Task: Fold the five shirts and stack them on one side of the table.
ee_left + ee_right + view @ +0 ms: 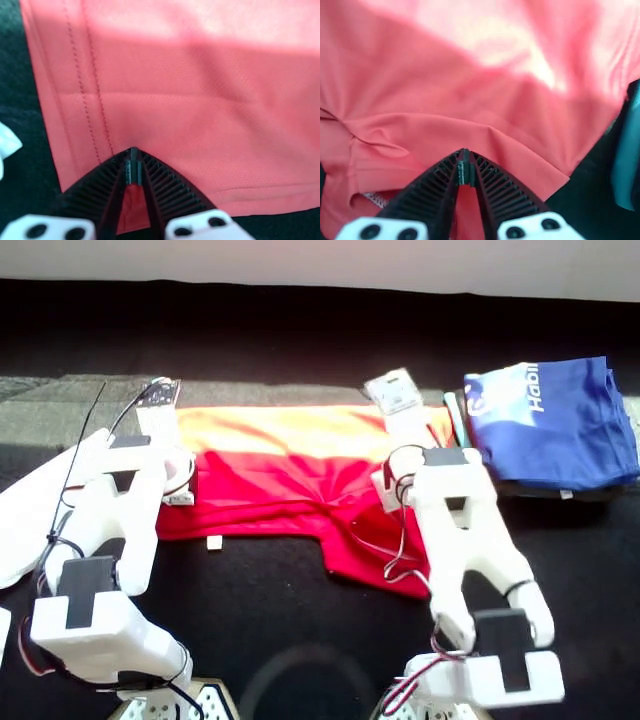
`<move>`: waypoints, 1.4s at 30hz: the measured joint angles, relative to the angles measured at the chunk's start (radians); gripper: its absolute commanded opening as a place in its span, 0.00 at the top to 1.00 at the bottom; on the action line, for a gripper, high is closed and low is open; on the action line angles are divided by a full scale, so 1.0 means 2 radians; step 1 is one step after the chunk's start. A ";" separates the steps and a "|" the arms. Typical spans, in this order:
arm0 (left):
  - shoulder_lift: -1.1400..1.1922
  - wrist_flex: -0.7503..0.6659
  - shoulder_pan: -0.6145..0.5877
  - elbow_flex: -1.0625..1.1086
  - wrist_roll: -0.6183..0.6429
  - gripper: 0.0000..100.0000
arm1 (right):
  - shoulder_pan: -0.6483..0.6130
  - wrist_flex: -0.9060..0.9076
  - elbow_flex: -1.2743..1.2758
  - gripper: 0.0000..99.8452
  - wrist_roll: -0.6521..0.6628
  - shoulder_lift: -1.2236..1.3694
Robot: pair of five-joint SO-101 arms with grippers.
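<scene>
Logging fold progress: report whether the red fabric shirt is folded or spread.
Spread: the red fabric shirt lies wide and wrinkled, one sleeve out; the left gripper and right gripper pinch it.

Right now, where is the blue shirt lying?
In the high view, the folded blue shirt lies on the right side of the table, toward its far edge, just beside the right end of the spread red shirt.
</scene>
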 measured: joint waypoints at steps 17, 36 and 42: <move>-0.024 0.012 -0.007 -0.010 0.000 0.99 | -0.115 0.157 0.003 0.99 0.064 0.004; 0.034 0.097 0.033 -0.092 -0.001 0.99 | -0.137 -0.042 0.020 0.99 -0.005 0.052; 0.048 0.130 0.010 -0.135 0.000 0.99 | -0.140 0.048 0.015 0.99 -0.005 0.043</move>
